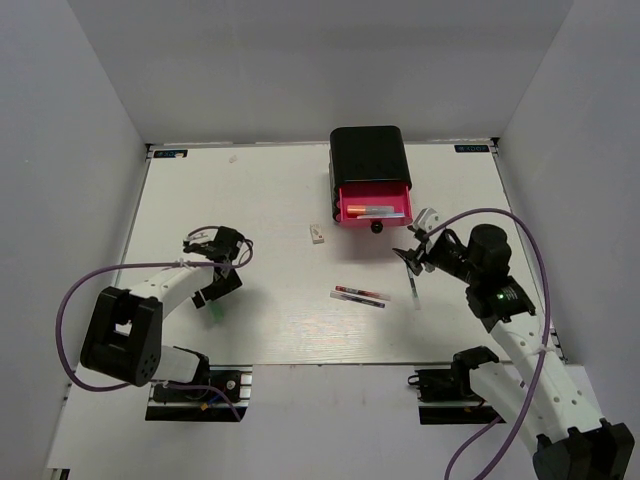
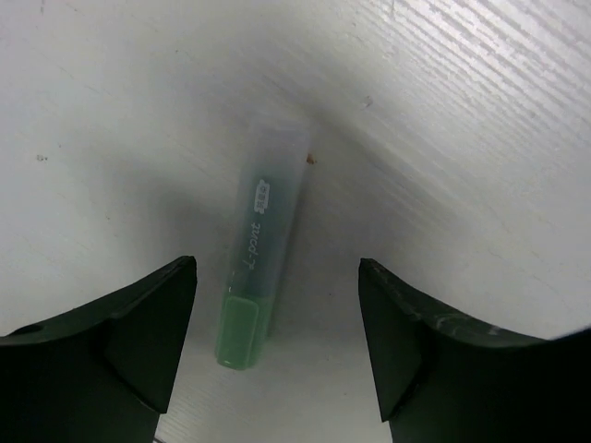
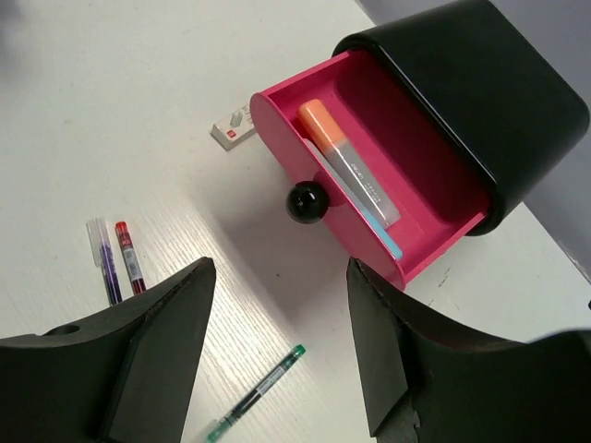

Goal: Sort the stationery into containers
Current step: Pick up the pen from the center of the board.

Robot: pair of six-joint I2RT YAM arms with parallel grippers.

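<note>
Jaws of the left gripper (image 2: 277, 268) stand wide astride the light green marker (image 2: 251, 286) on the table (image 2: 462, 138), not touching it. The right gripper (image 3: 282, 268) hangs open, empty, before the pulled-out pink drawer (image 3: 277, 125) holding an orange-tipped marker (image 3: 337, 157).

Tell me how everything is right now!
Drawer: pulled open.
Orange marker: in the drawer.
Green marker: flat on the table, ungripped.
Left gripper: open, straddling it.
Right gripper: open, empty.
Red pen: loose on table.
Purple pen: beside it.
Green pen: loose too.
Eraser: loose on table.
</note>
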